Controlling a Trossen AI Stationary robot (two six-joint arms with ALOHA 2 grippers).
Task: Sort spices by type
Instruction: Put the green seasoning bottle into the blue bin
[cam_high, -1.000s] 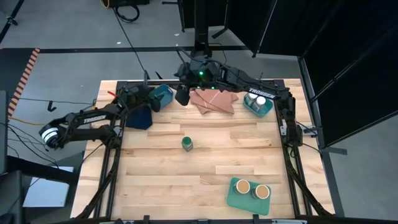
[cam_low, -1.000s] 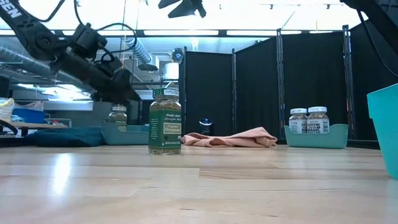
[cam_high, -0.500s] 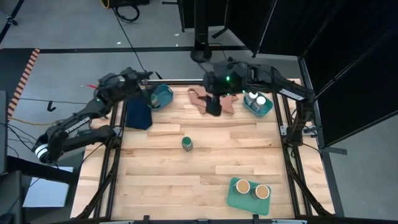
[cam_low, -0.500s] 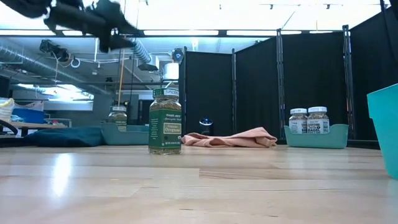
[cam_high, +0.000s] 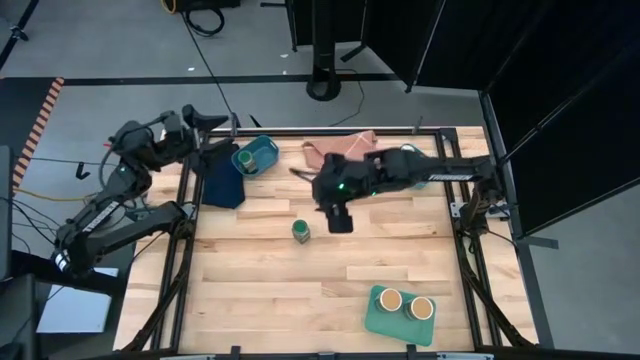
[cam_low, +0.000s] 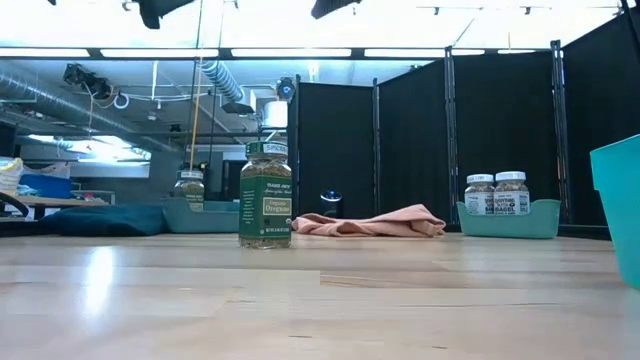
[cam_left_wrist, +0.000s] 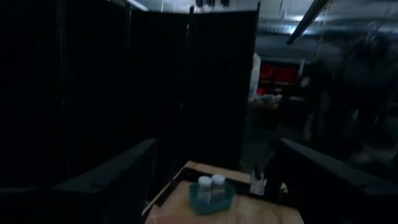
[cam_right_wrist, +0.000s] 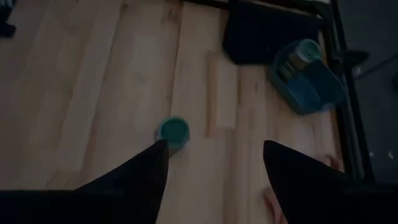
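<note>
A pale plank table (cam_high: 260, 300) fills the high view, grey floor around it. On it the sorting looks nearly done: two tan-topped jars (cam_high: 405, 303) stand in the green tray (cam_high: 372, 318) at 5 o'clock, one green-lidded jar sits in the teal bin (cam_high: 256, 155) at 11 o'clock, and a lone green-lidded jar (cam_high: 301, 231) waits mid-table. The right gripper (cam_high: 340, 220) hangs just beside it at its 2 o'clock; the left gripper (cam_high: 205, 120) is pulled off the table's 10 o'clock corner, jaws unreadable. A pink cloth (cam_high: 335, 148) and dark cloth (cam_high: 220, 180) lie near the far edge, clear of the path. The low view shows two white-lidded jars (cam_low: 495, 193) in a second teal bin (cam_low: 508, 218) at 3 o'clock. From the right wrist, the fingers (cam_right_wrist: 140, 174) are spread wide, holding nothing, the jar ahead between them.
</note>
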